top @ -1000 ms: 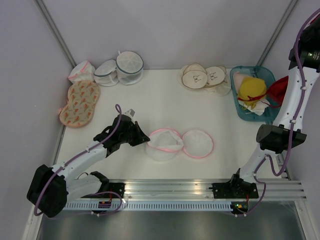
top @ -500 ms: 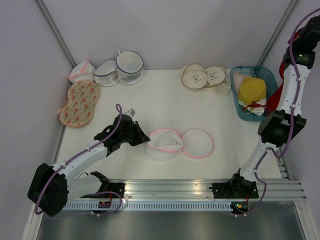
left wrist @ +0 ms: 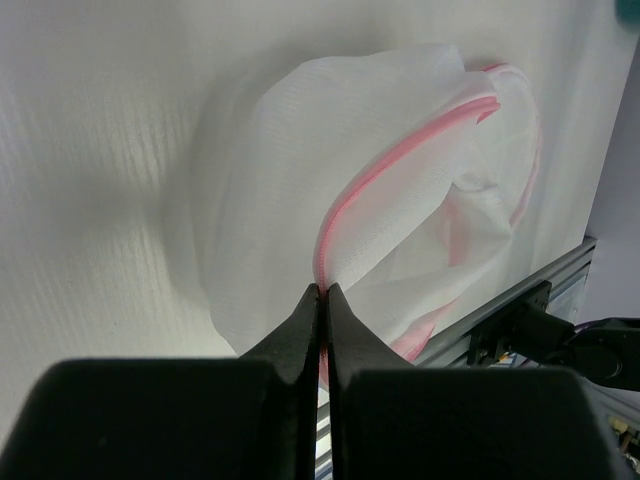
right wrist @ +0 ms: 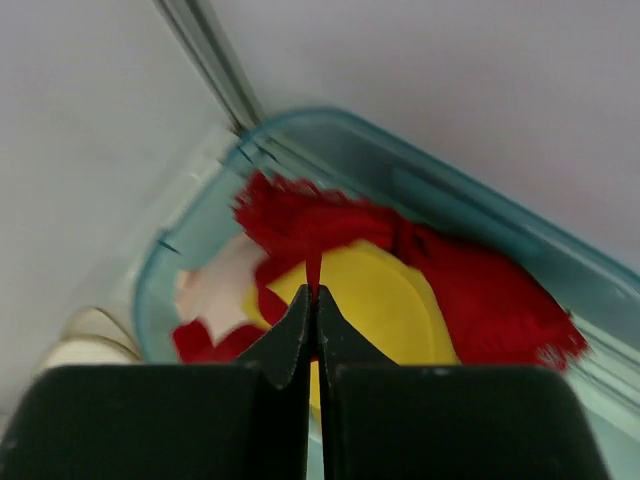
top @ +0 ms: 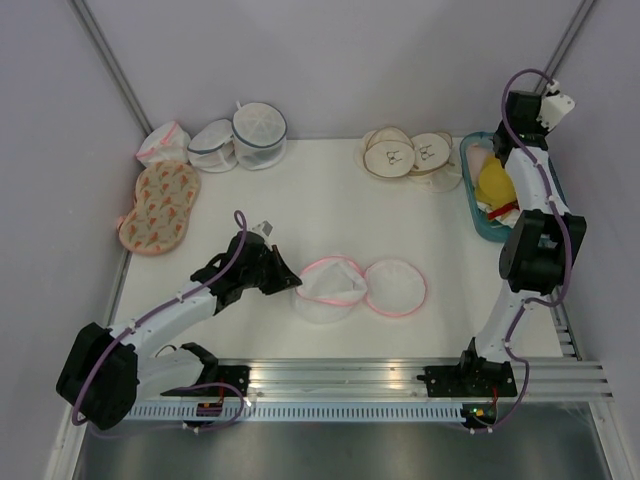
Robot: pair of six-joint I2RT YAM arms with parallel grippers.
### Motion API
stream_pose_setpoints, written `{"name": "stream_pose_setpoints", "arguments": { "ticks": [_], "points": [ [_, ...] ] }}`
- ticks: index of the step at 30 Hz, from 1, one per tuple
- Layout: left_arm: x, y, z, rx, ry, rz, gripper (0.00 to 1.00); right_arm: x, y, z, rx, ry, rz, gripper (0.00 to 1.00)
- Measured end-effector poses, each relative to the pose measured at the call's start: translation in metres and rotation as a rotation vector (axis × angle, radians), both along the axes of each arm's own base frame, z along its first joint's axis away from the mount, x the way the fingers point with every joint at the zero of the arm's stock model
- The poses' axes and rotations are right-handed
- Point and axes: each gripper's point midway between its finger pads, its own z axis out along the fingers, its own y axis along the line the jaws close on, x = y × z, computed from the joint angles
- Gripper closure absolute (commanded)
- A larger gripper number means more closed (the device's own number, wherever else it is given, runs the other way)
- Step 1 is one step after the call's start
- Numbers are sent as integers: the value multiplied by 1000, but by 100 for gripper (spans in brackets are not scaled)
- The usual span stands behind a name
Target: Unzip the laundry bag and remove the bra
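The laundry bag (top: 335, 290) lies unzipped at the table's middle, its round lid half (top: 396, 287) folded out to the right. My left gripper (top: 292, 283) is shut on the pink zipper rim at the bag's left edge. In the left wrist view the jaws (left wrist: 323, 290) pinch that rim (left wrist: 400, 160) and the white mesh (left wrist: 280, 180) bulges beyond. My right gripper (top: 510, 140) hovers above the teal bin (top: 478, 215). It is shut (right wrist: 314, 292) on a thin strap of the red bra (right wrist: 470, 280), which lies in the bin.
A yellow garment (top: 497, 180) and a pale one fill the bin (right wrist: 200, 220). Round beige pads (top: 405, 152) lie at the back centre. White mesh bags with grey-blue rims (top: 240, 135), a pink-edged pouch (top: 160, 143) and a patterned bra (top: 160, 205) sit back left.
My right arm has swung from the far right edge inward over the bin, carrying the red bra into it. The left arm and the bag have not moved.
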Motion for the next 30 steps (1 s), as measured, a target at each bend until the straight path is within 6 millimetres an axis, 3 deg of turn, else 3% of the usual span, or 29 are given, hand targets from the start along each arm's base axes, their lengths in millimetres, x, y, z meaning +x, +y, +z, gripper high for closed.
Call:
{"name": "stream_pose_setpoints", "arguments": {
  "ticks": [7, 9, 10, 11, 14, 17, 19, 22, 24, 27, 30],
  "points": [
    [-6, 1, -10, -6, 10, -10, 98, -66, -5, -72, 20, 209, -124, 99],
    [-8, 1, -12, -7, 13, -13, 98, -80, -10, -82, 13, 255, -162, 93],
    [-8, 2, -12, -9, 11, -13, 98, -84, -12, -83, 7, 264, -182, 85],
    [-9, 2, -11, -11, 8, -13, 98, -87, -14, -83, 4, 268, -194, 59],
    [-11, 3, -9, -19, -6, -13, 98, -92, -16, -81, 10, 272, -206, 21],
    [-11, 4, -7, -26, -17, -13, 98, -92, -6, -71, 45, 259, -145, 5],
    [-12, 4, -7, -28, -21, -13, 98, -93, 3, -56, 68, 226, -88, 2],
    [-12, 4, -6, -30, -23, -13, 98, -96, 32, -15, 103, 132, 65, 6],
    [-12, 4, -6, -31, -26, -13, 98, -101, 62, 16, 114, 56, 199, 9],
    [-12, 4, -4, -36, -35, -13, 98, -116, 131, 57, 116, -71, 434, 11],
    [-12, 5, -1, -43, -48, -11, 98, -144, 207, 58, 176, -136, 675, 16]
  ]
}}
